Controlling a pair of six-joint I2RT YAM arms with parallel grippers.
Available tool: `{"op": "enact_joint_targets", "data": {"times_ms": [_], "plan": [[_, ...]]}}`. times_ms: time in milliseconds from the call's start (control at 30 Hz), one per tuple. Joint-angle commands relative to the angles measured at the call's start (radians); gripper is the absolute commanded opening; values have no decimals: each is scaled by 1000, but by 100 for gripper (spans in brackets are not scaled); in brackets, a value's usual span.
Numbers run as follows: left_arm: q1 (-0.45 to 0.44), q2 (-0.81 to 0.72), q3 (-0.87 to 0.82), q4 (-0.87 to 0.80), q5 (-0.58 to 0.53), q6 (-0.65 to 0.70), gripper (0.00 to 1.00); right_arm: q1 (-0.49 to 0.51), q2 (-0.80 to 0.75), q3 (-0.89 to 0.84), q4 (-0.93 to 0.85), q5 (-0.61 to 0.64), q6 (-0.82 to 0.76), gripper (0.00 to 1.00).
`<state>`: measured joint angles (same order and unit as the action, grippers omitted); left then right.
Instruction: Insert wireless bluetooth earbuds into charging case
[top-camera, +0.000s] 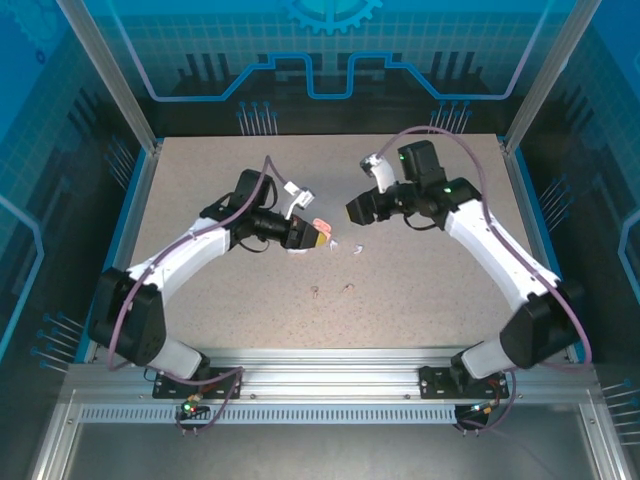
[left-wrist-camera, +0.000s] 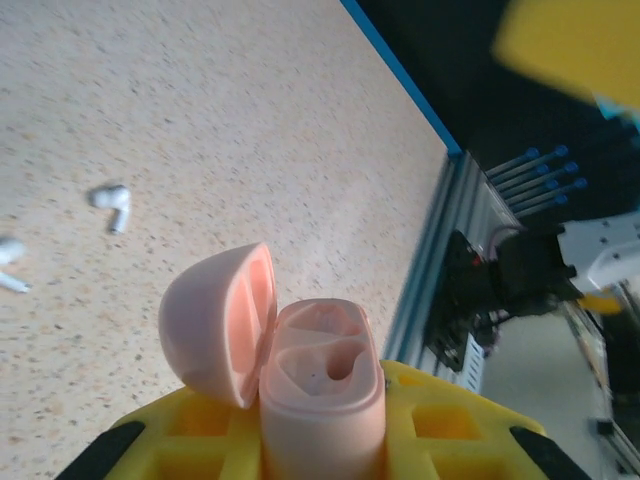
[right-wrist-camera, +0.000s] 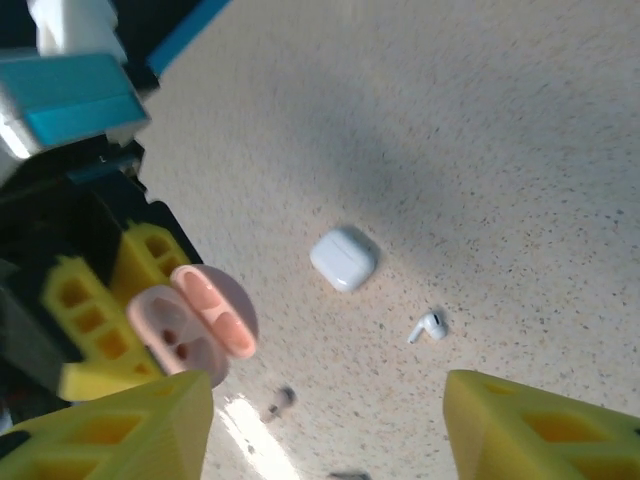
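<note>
While the left pincer (left-wrist-camera: 320, 432) is clamped tight on the body of the pink charging case (left-wrist-camera: 322, 385), the case's hinged lid (left-wrist-camera: 222, 322) stands swung open to one side. This bares two moulded sockets with no earbud in them. From above, pincer and case sit over the middle of the speckled table (top-camera: 430, 300).

The right pincer (right-wrist-camera: 330, 420) hangs over the table facing the left one. It stands wide open, with nothing between its yellow fingers (right-wrist-camera: 545, 425).

On the table between the two pincers lie two glossy white pieces, just beside each other and apart from the case. One is a white earbud (right-wrist-camera: 428, 326) lying on its side with its stem showing. The other is also a white piece, and I cannot tell its exact form.

Nearer the arm bases, one thin pinkish-red piece (top-camera: 316, 291) and a second thin piece (top-camera: 347, 288) lie close together on the table.
</note>
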<state>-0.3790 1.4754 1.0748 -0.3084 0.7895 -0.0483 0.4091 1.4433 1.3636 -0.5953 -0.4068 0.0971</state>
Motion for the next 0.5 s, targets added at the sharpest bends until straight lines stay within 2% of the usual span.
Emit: {"op": "enact_joint_targets", "data": {"times_ms": [0,100,200,267,467], "plan": [[11,-110,-90,203,-148,-71,0,-3,-68,-85,53,6,189,65],[12,-221,-225,419,-327,-121,0,24,-92,-165,83,47,311,66],[11,-327,-380,689,-517,-154,0,94,-72,-212,70,154,388,66],[12,-382,-446,801,-637,-168,0,148,-29,-215,37,235,432,66],[6,-477,-446,846,-797,-122,0,303,156,-173,-44,408,604,64]]}}
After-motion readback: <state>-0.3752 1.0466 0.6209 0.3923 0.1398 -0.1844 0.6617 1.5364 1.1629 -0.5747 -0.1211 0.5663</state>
